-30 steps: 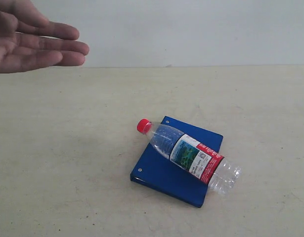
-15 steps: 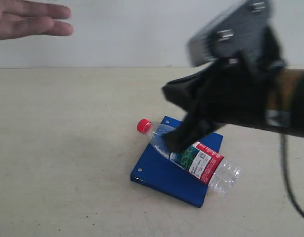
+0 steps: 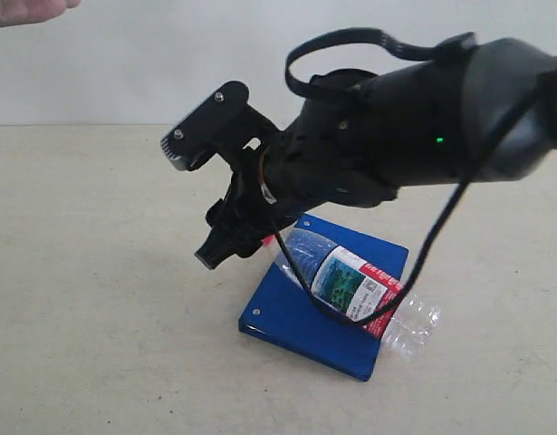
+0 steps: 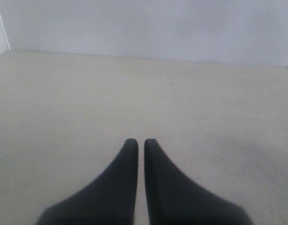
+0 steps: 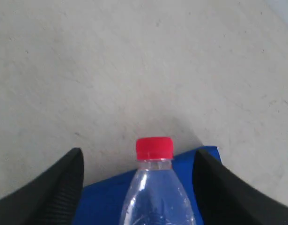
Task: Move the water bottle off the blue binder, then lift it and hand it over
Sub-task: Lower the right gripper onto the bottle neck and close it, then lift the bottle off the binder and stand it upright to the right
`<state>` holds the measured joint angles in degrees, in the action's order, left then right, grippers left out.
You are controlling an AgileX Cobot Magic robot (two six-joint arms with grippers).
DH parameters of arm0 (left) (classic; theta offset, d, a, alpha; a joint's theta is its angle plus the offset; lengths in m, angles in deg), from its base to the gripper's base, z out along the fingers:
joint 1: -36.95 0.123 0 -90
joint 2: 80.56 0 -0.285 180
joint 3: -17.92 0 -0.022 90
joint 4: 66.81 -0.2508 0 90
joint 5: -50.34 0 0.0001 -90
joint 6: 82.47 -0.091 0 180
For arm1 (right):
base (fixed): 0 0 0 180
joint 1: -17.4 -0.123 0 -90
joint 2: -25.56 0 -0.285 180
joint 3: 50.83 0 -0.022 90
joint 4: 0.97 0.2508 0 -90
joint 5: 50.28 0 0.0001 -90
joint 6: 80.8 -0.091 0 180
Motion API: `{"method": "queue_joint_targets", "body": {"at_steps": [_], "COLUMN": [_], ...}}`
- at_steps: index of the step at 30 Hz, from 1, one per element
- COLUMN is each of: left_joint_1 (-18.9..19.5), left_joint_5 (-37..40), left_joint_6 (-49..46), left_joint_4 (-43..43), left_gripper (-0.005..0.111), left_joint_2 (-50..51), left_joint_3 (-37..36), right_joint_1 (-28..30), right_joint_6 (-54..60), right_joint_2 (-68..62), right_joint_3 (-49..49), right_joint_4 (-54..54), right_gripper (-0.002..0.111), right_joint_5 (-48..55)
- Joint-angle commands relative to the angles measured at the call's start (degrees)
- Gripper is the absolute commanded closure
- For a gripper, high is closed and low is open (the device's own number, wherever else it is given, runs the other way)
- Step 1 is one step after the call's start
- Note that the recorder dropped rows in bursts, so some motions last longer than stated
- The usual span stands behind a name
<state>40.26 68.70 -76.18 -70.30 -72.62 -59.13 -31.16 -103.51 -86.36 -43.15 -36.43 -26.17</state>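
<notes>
Far to the upper left of the exterior view, the fingertips of a person's hand [image 3: 24,9] poke in at the frame's edge, well apart from everything else. The left claw [image 4: 140,146] hangs over bare desk [image 3: 97,326]. Its two dark fingers are pressed together with only a hairline slit between them, pinching nothing. Nearer the middle, the right claw [image 3: 222,243] reaches in from the right on its black arm [image 3: 414,127] and hovers low at the neck end of the water bottle [image 3: 355,285]. Its wrist view shows it spread wide, one finger on each side of the red cap [image 5: 154,147], neither touching. The bottle lies on its side across the blue binder [image 3: 283,317], which sits flat on the desk. The cap end points left, and the clear base juts past the binder's right edge.
</notes>
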Motion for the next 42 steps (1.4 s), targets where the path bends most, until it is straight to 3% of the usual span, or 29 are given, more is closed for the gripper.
{"method": "queue_joint_targets", "body": {"at_steps": [1,17,19,24,32,39,42], "left_joint_1": [-0.44,-0.44,-0.44,-0.44,-0.44,-0.44,-0.44], "left_joint_5": [-0.61,-0.61,-0.61,-0.61,-0.61,-0.61,-0.61], "left_joint_6": [0.36,0.36,0.36,0.36,0.36,0.36,0.36], "left_joint_4": [-0.16,-0.16,-0.16,-0.16,-0.16,-0.16,-0.16], "left_gripper": [0.102,0.102,0.102,0.102,0.102,0.102,0.102], "left_joint_2": [-0.16,-0.16,-0.16,-0.16,-0.16,-0.16,-0.16], "left_joint_3": [-0.16,-0.16,-0.16,-0.16,-0.16,-0.16,-0.16], "right_joint_1": [0.05,0.05,0.05,0.05,0.79,9.02,12.53], "right_joint_6": [3.38,9.6,9.6,5.53,-13.87,-33.93,-37.25], "right_joint_2": [-4.65,-14.56,-14.71,-14.71,-10.89,-3.7,-2.23], "right_joint_3": [-5.68,-11.76,-11.76,-11.76,-11.76,-11.76,-11.76], "right_joint_4": [0.05,-1.55,-1.54,-5.41,-22.15,-26.71,-29.41], "right_gripper": [0.047,0.049,0.059,0.108,0.108,0.108,0.108], "right_joint_5": [8.13,13.73,13.86,16.9,20.35,10.56,9.33]}}
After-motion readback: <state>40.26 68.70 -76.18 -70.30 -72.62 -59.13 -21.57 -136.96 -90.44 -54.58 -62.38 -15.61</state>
